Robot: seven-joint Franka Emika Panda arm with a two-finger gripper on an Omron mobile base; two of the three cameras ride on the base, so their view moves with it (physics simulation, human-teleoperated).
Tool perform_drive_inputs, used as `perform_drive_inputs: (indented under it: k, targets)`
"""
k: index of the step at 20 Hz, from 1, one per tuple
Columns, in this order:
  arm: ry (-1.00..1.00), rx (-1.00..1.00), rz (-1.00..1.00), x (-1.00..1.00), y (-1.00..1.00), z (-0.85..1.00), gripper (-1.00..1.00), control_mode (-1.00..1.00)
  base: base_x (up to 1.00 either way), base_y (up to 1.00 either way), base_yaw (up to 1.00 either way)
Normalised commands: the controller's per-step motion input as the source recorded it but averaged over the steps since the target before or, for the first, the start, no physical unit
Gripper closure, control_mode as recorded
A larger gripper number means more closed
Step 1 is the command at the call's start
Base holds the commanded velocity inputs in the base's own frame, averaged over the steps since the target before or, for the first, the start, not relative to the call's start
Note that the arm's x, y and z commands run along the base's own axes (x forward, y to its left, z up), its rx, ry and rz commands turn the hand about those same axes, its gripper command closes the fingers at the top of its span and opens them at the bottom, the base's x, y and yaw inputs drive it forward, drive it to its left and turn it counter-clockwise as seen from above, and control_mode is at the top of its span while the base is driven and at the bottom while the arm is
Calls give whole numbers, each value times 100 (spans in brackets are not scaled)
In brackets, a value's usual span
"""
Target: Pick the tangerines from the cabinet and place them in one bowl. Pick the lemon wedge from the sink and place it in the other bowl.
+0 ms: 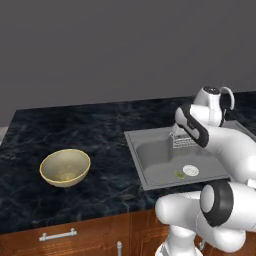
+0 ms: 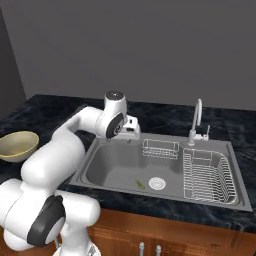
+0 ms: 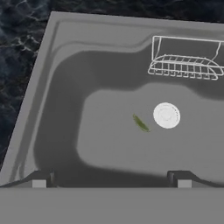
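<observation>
The lemon wedge (image 3: 141, 123) is a thin yellow-green sliver on the floor of the sink (image 3: 61, 100), just left of the white drain (image 3: 166, 115). The wedge (image 2: 140, 184) also lies near the basin's front in the right base view, and beside the drain in the left base view (image 1: 179, 174). My gripper (image 3: 111, 181) hangs open and empty above the sink's left part, well clear of the wedge. The other bowl (image 1: 65, 167), tan-yellow with a pale inside, sits upright on the counter left of the sink (image 1: 145, 165). The tangerines, the cabinet and the red bowl are out of view.
A small wire basket (image 3: 186, 65) hangs on the sink's back wall. A wire dish rack (image 2: 207, 175) fills the basin's right side, with a curved faucet (image 2: 196, 120) behind it. Dark marble counter (image 1: 75, 130) surrounds the sink; lower drawers with silver handles (image 1: 58, 235) run below.
</observation>
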Motion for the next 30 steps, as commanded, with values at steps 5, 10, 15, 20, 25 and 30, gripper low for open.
perform_drive_inputs:
  k: [5,10,15,20,25,30]
  targets:
    - [0,-1,5,2,-14,-44,-100,-100,0,0,0]
    - [0,-1,5,11,-11,-36,-100,-100,0,0,0]
    - [0,-1,4,14,-9,-26,-100,-100,0,0,0]
    - [2,-2,6,3,-12,-27,-100,-100,0,0,0]
    - [5,-5,6,2,-8,-27,-100,-100,0,0,0]
    - [8,-5,5,7,-1,-17,-100,-100,0,0,0]
